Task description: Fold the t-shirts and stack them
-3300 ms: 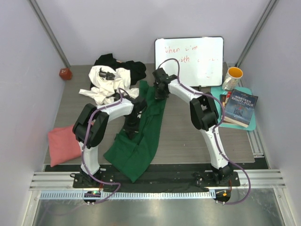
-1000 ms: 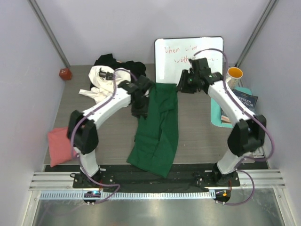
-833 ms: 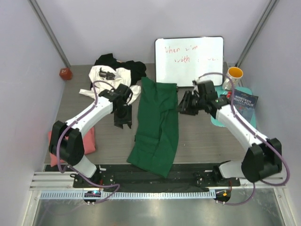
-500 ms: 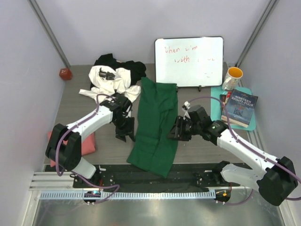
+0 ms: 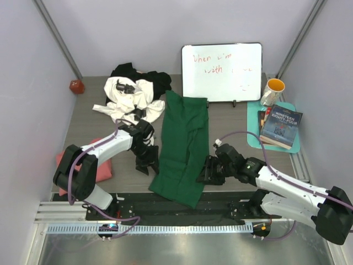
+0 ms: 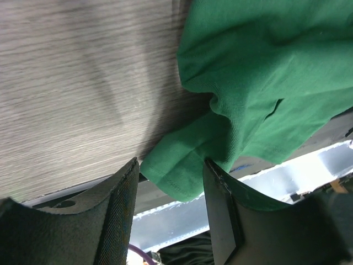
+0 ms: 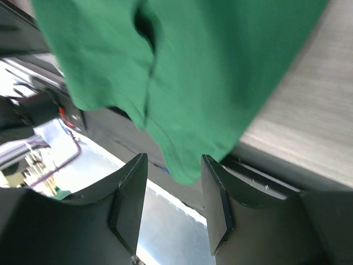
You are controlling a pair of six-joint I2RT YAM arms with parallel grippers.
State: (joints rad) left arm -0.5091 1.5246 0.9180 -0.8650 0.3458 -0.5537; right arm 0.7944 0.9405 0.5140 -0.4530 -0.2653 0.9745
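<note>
The dark green t-shirt (image 5: pixel 185 141) lies stretched lengthwise down the middle of the table, its lower hem hanging over the near edge. My left gripper (image 5: pixel 148 162) sits low at its left side near the hem, and my right gripper (image 5: pixel 209 170) at its right side. In the left wrist view the left gripper (image 6: pixel 171 212) is open with a corner of the green hem (image 6: pixel 179 179) just ahead of its fingers. The right gripper (image 7: pixel 174 204) is open too, the green hem (image 7: pixel 190 160) dipping between its fingertips. A white tee (image 5: pixel 129 99) and a black tee (image 5: pixel 160 80) are heaped at the back left. The salmon pink tee (image 5: pixel 102 169) lies partly behind my left arm.
A whiteboard (image 5: pixel 222 72) leans against the back wall. At the right a yellow mug (image 5: pixel 272 91) and a book (image 5: pixel 282 127) sit on the teal mat (image 5: pixel 253 118). A red ball (image 5: pixel 76 86) rests at the back left. The metal rail (image 5: pixel 182 227) runs along the near edge.
My right arm has swept from the shirt's far end down its right side towards the near hem; my left arm has moved only a little. Both pairs of jaws have spread wider. The shirt lies still.
</note>
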